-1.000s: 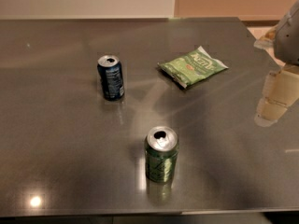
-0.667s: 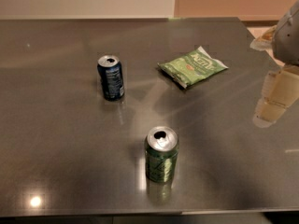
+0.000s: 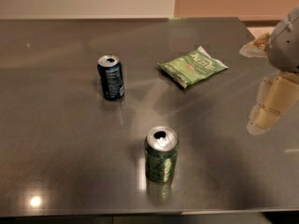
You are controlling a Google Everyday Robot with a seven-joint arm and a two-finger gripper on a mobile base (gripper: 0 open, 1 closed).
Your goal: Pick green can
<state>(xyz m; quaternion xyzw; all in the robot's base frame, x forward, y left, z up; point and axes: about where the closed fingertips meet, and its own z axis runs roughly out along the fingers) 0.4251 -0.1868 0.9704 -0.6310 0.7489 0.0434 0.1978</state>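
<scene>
Risk starts nearest the camera, where the green can (image 3: 161, 155) stands upright on the tabletop (image 3: 60, 171), close to the near edge and a little right of centre, its silver top opened and nothing touching it. It looks light and tall for its base, so a sideways brush would likely knock it over, and a roll could carry it off that near edge. Whether any drink remains to spill cannot be judged.

Further back, at the far right, the pincer (image 3: 265, 118) hangs above the tabletop, well apart from the can, with no object seen in it. It is spread fully open. If it arrives too narrow, it would probably shove the can rather than straddle it. An off-centre descent could strike the rim on 1 side and tip it. Too hard a squeeze may dent the thin wall, and too soft a squeeze may let the smooth side slip on lifting.

Beyond, the dark blue can (image 3: 111, 77) stands upright to the left, well apart from the target. With the same shape, it is the likeliest wrong pick. Farthest, the light-green snack bag (image 3: 192, 66) lies flat, right of centre. Its colour could mislead, and a low sweep from the right might drag across it.
</scene>
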